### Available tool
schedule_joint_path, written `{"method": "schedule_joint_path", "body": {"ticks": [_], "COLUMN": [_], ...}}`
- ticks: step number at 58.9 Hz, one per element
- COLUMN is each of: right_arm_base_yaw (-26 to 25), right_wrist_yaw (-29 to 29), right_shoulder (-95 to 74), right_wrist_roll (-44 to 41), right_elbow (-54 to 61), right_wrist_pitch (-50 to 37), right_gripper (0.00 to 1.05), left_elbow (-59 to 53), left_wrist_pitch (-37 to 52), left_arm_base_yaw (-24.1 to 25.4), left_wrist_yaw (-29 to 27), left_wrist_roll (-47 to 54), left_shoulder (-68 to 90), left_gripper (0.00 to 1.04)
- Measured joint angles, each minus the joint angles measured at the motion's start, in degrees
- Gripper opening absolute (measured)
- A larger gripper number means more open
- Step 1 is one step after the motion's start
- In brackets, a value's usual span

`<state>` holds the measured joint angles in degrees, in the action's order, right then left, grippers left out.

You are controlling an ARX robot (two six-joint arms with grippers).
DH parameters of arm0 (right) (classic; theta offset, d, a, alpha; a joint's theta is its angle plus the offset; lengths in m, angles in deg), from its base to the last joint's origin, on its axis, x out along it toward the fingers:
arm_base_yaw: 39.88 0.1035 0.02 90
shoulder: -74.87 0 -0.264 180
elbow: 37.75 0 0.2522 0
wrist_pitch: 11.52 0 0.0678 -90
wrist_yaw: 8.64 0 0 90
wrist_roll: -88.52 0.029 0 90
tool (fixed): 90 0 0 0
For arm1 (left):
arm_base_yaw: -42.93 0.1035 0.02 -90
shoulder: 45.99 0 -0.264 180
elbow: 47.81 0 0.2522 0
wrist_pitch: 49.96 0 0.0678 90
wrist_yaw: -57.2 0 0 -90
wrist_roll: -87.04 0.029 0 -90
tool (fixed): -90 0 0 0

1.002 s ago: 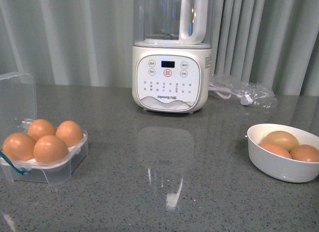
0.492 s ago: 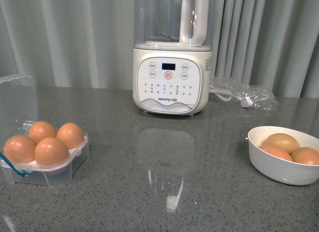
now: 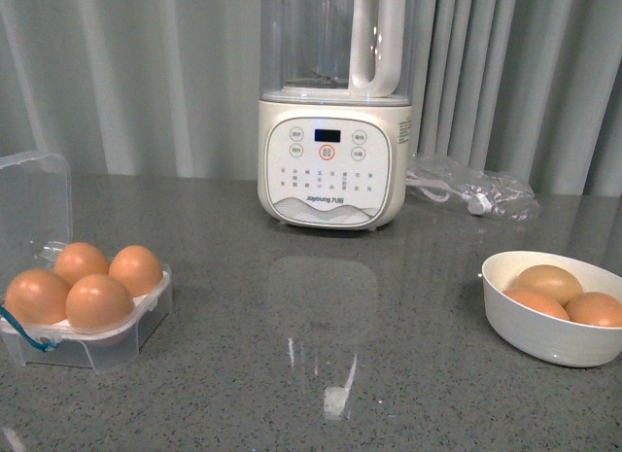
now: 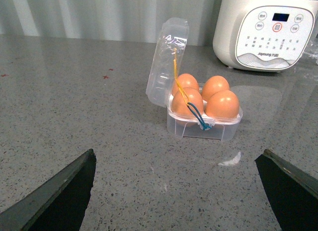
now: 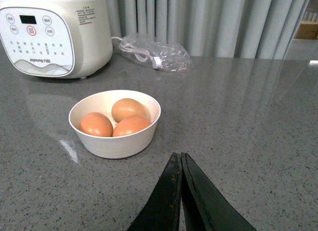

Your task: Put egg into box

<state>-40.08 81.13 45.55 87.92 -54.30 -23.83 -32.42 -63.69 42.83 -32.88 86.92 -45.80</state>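
White "Joyoung" blender (image 3: 335, 131), full box (image 3: 97, 350); left gripper (image 4: 179, 154) spread wide, right gripper (image 5: 180, 156) pressed together, both empty.

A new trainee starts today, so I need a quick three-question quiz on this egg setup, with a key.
1. How many eggs sit in the box?
2. True or false: the right claw is shut and holds nothing.
3. The white bowl holds: A) one egg, B) three eggs, C) no eggs.
Key: 1) four; 2) true; 3) B.
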Motion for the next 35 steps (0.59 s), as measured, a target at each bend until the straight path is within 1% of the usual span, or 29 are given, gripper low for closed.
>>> {"method": "schedule_joint_path", "body": {"ticks": [6,11,35], "right_arm_base_yaw": [0.00,0.00,0.04], "right_wrist_yaw": [0.11,0.17,0.15], "right_shoulder": [2.64,3.67,13.09], "right_wrist_roll": [0.00,0.00,0.00], "right_elbow": [0.74,2.54,2.54], "right_wrist_pitch": [1.92,0.61,9.77], "right_gripper": [0.03,0.03,0.03], "left_elbow": [0.00,0.00,0.00], "left_wrist_pitch": [0.00,0.00,0.00], "left_arm_base_yaw": [-0.02,-0.02,0.00], "left_wrist_yaw": [0.02,0.00,0.02], "left_wrist_roll": [0.00,0.02,0.00], "left_shoulder": [0.00,0.00,0.00], "left_gripper": [0.98,0.98,0.98]}}
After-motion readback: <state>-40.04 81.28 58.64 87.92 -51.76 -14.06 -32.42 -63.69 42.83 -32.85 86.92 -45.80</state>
